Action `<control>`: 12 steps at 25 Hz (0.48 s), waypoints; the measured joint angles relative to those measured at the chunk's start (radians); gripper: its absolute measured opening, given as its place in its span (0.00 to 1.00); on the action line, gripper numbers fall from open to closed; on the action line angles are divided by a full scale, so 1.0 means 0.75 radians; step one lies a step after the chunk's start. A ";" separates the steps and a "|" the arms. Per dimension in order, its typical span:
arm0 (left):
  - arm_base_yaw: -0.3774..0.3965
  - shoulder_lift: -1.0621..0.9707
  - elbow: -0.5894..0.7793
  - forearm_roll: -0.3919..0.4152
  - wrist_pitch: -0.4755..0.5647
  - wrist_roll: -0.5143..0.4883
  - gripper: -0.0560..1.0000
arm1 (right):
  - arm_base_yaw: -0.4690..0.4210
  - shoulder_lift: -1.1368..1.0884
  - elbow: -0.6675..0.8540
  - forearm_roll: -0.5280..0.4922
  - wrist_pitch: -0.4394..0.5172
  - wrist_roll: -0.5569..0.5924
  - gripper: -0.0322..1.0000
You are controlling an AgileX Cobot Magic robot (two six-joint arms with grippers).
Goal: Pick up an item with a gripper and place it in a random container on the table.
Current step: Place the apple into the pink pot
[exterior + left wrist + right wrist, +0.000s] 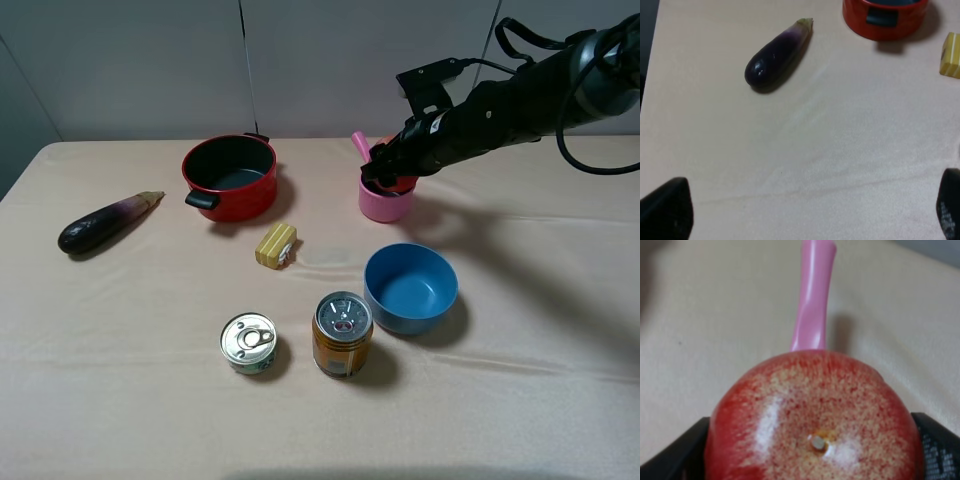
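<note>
My right gripper (385, 172) is shut on the red apple (810, 420); its black fingers (675, 460) press both sides of the fruit. In the exterior high view the apple (402, 184) sits at the mouth of the pink saucepan (385, 205), partly hidden by the gripper. The saucepan's straight pink handle (814, 295) sticks out beyond the apple, and the pan's inside is hidden. My left gripper (807, 215) is open and empty above the beige table cloth (830, 140); it does not show in the exterior high view.
A red pot with black handles (230, 177) stands at the back left, a purple eggplant (105, 222) at far left, a yellow block (276, 245) mid-table. A blue bowl (410, 288), an orange can (342, 333) and a flat tin (248, 343) stand in front.
</note>
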 joint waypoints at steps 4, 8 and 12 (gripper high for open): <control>0.000 0.000 0.000 0.000 0.000 0.000 0.99 | 0.001 0.000 0.000 0.000 -0.003 0.000 0.56; 0.000 0.000 0.000 0.000 0.000 0.000 0.99 | 0.005 0.000 0.000 0.000 -0.003 0.000 0.56; 0.000 0.000 0.000 0.000 0.000 0.000 0.99 | 0.021 0.000 0.000 0.000 -0.004 0.001 0.56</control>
